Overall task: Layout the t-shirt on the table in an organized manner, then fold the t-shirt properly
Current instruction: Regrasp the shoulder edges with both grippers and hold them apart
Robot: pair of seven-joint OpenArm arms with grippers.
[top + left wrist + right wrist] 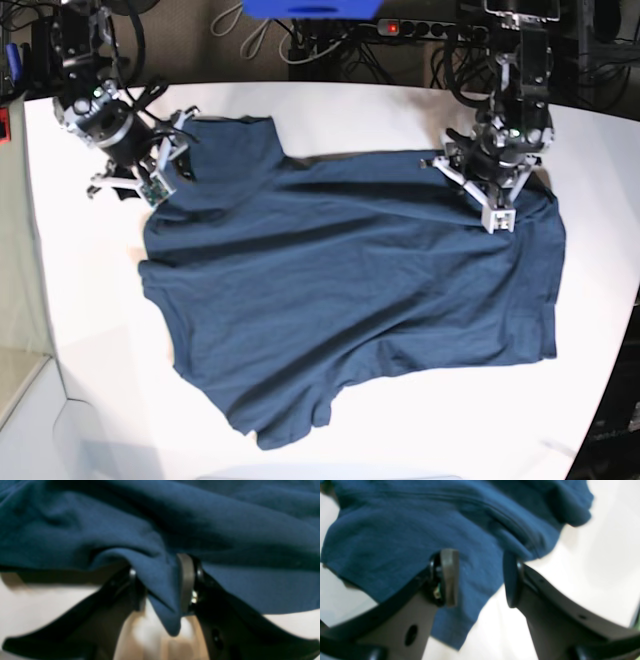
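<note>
T-shirt (160, 530) bunching between left gripper (160, 585) fingers (186, 580) in left wrist view, jaws closing around fold of navy cloth, table (37, 610) showing below.

Right wrist view: right gripper (480, 577) standing agape, fingers straddling shirt hem, gripping nothing.

Base view: shirt lying spread but skewed and wrinkled between both grippers; layout seemingly underway, folding not begun. No readable label or writing showing.

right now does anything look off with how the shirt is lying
Yes: the t-shirt lies skewed and wrinkled on the table, hem edge slanting, one fold between the left gripper's closing fingers.
</note>
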